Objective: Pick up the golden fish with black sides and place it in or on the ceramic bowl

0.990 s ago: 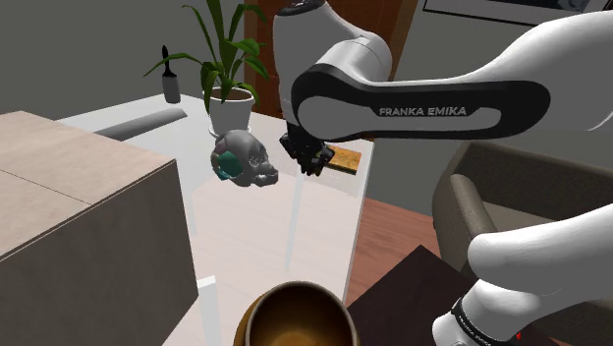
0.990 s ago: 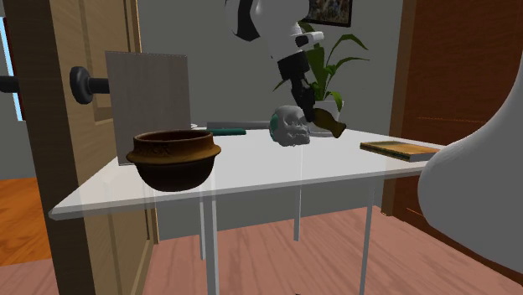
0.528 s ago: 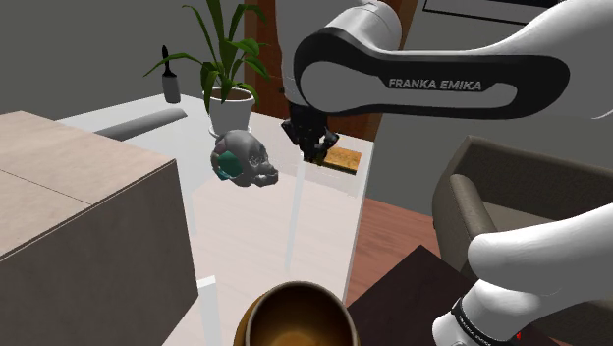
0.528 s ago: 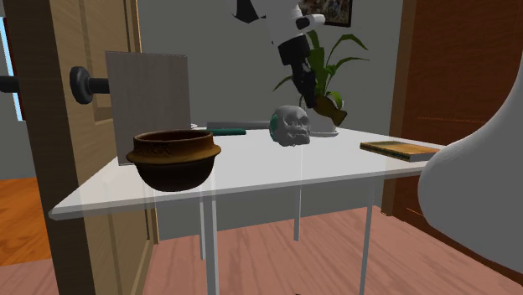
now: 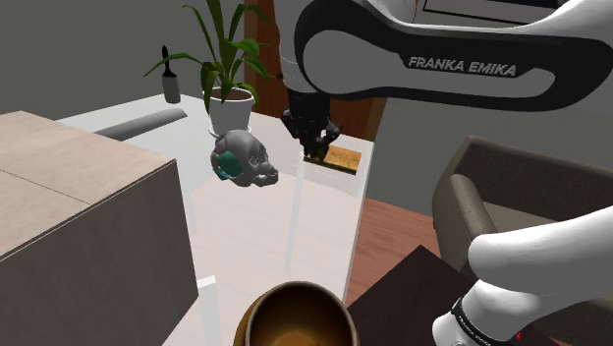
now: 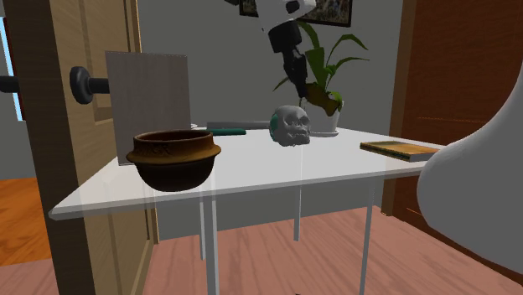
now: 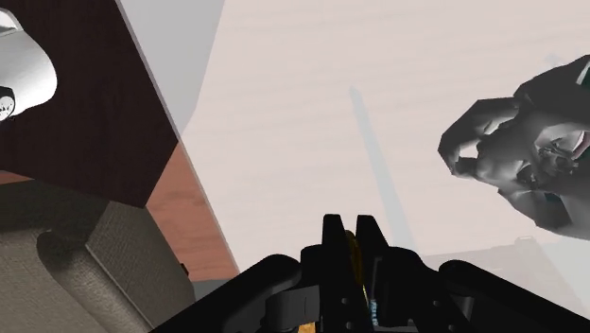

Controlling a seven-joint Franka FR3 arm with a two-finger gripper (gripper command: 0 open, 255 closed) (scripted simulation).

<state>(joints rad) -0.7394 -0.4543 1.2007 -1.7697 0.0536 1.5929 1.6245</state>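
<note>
As it hangs over the table [image 6: 251,172] | pincer [image 7: 350,227] clasps golden fish [image 6: 327,103] between fingertips [image 7: 333,232]

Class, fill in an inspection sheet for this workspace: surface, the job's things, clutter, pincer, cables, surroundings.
Surface: white table on thin legs.
Job's things: golden fish clasped in the pincer, lifted off the table beside the skull; brown bowl stands at the other end of the table, with the fish not yet in it.
Clutter: grey skull, flat book, potted plant, dark bottle, large box.
Pincer: black, shut on the fish, hanging above the table.
Cables: nothing seen.
Surroundings: wooden door, armchair, wood floor.
</note>
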